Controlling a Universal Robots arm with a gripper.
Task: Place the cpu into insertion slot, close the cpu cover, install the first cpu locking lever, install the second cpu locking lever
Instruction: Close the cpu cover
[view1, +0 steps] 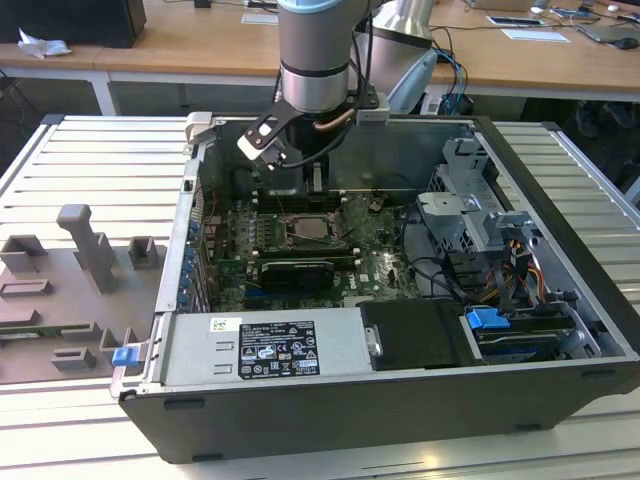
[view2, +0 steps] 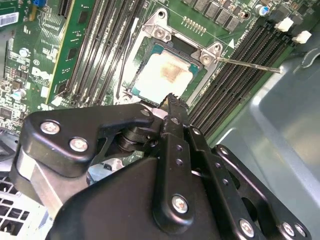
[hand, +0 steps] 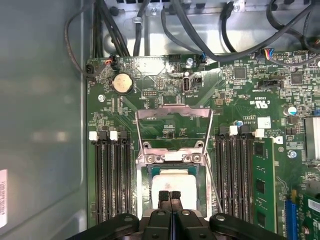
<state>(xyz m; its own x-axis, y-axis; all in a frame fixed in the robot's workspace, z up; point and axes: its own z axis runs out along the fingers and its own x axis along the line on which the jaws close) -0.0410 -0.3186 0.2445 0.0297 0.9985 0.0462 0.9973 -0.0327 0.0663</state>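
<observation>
The cpu (hand: 175, 183) lies flat in the insertion slot (hand: 146, 176), its pale metal top showing; in the second wrist view the cpu (view2: 167, 75) has a brownish smear in the middle. The cpu cover (hand: 174, 113) stands swung open beyond the socket, its window over bare board. A thin locking lever (hand: 215, 186) runs unlatched beside the socket, and a second lever on the other side sticks out over the memory slots. My gripper (hand: 170, 195) hovers just above the chip's near edge, fingers shut with nothing between them. In the exterior view the gripper (view1: 300, 178) hangs over the slot (view1: 315, 230).
Long black memory slots (hand: 111, 180) flank the socket on both sides. A green card (hand: 262, 185) stands past the other slots. Cables (hand: 200, 30) hang along the case wall. Drive cages (view1: 470, 210) and a power supply (view1: 270, 345) crowd the case interior.
</observation>
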